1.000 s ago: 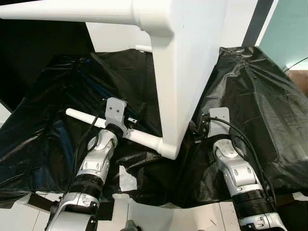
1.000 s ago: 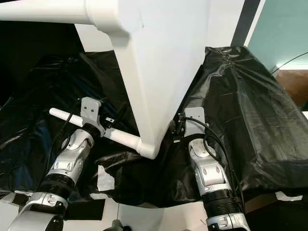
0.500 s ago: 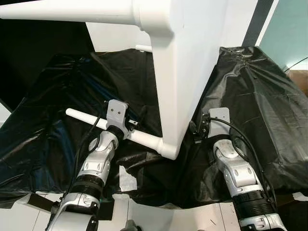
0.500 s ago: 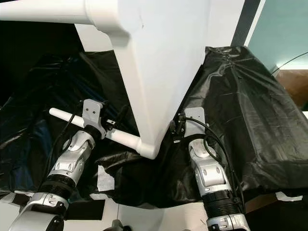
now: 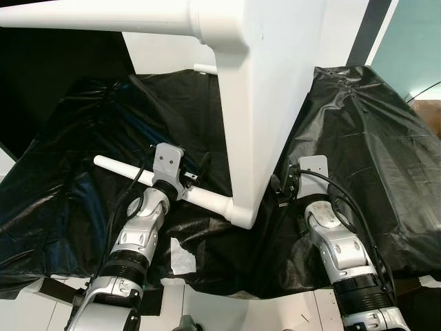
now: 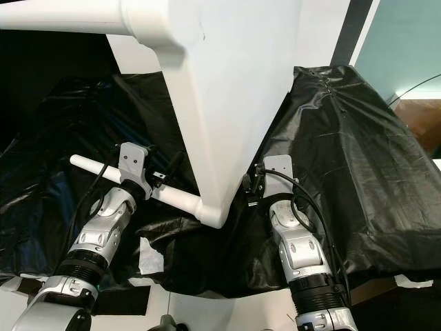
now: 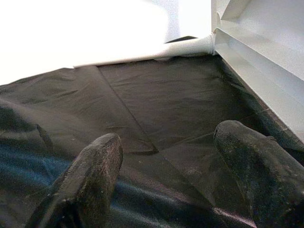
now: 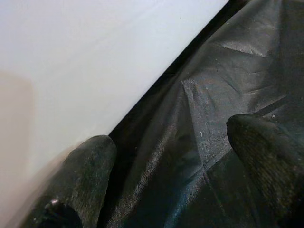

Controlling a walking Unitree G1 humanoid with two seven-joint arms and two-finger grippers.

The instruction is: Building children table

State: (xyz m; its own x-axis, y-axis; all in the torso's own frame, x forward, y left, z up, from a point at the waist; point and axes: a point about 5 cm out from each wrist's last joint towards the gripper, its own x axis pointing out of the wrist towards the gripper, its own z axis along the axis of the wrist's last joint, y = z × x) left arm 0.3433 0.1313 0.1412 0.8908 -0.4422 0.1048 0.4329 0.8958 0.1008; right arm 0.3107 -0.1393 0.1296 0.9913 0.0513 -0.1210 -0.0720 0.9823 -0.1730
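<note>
A white children's table lies tipped on its side on black plastic sheeting, its flat top panel [image 5: 275, 103] upright in the middle. One leg [image 5: 103, 17] sticks out to the left up high. A lower leg [image 5: 203, 198] lies across the sheet. My left wrist [image 5: 166, 163] sits over that lower leg. My left gripper [image 7: 168, 137] is open above bare sheet, with a far leg [image 7: 185, 47] ahead. My right wrist [image 5: 311, 171] is at the panel's right edge. My right gripper [image 8: 171, 133] is open, one finger [image 8: 90, 161] close against the white panel [image 8: 71, 57].
Crinkled black plastic sheeting [image 5: 372, 138] covers the whole work surface and rises in a hump on the right. A white patch [image 5: 181, 254] lies on the sheet near its front edge. White floor [image 5: 213, 310] shows below, and a teal wall [image 5: 417, 41] stands at the far right.
My left wrist has moved down slightly over the lower leg. The right arm and the table have hardly moved.
</note>
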